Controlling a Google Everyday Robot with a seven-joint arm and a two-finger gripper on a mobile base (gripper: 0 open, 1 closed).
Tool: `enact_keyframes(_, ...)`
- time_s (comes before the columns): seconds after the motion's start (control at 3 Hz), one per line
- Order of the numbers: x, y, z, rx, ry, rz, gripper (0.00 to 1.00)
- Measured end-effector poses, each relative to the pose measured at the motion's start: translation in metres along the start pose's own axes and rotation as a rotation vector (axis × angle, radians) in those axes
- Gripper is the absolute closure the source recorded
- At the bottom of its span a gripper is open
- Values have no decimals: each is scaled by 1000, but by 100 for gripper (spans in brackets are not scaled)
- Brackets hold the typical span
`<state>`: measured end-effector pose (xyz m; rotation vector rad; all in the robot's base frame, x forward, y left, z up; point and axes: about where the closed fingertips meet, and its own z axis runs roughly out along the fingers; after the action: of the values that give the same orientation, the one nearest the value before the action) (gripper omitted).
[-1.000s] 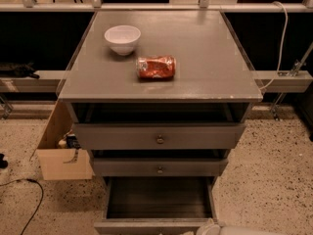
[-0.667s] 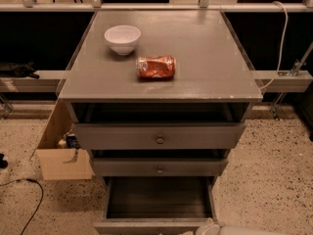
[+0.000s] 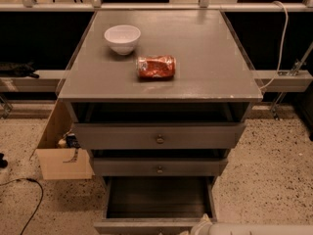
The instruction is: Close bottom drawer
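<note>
The grey cabinet (image 3: 161,48) stands in the middle of the camera view with three drawers. The bottom drawer (image 3: 156,198) is pulled far out toward me, and its dark grey inside is empty. Its front (image 3: 142,226) lies at the lower edge of the view, with the knob out of sight. The middle drawer (image 3: 159,167) and the top drawer (image 3: 159,136) each stick out a little. My gripper is mostly out of view. Only a white part of it shows at the bottom edge, just right of the bottom drawer's front.
A white bowl (image 3: 122,38) and a crushed red can (image 3: 156,66) lie on the cabinet top. An open cardboard box (image 3: 61,153) stands on the speckled floor left of the cabinet. A black cable (image 3: 27,190) runs across the floor at the left. A white cable (image 3: 281,43) hangs at the right.
</note>
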<state>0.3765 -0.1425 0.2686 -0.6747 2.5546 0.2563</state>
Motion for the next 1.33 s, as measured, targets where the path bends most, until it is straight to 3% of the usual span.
enact_keyframes(0.33, -1, -14, 2, 60, 6, -10, 0)
enact_keyframes(1.0, -5, -16, -2, 48, -3, -47, 0)
enact_keyframes(1.33, 5, -35, 12, 7, -8, -82, 0)
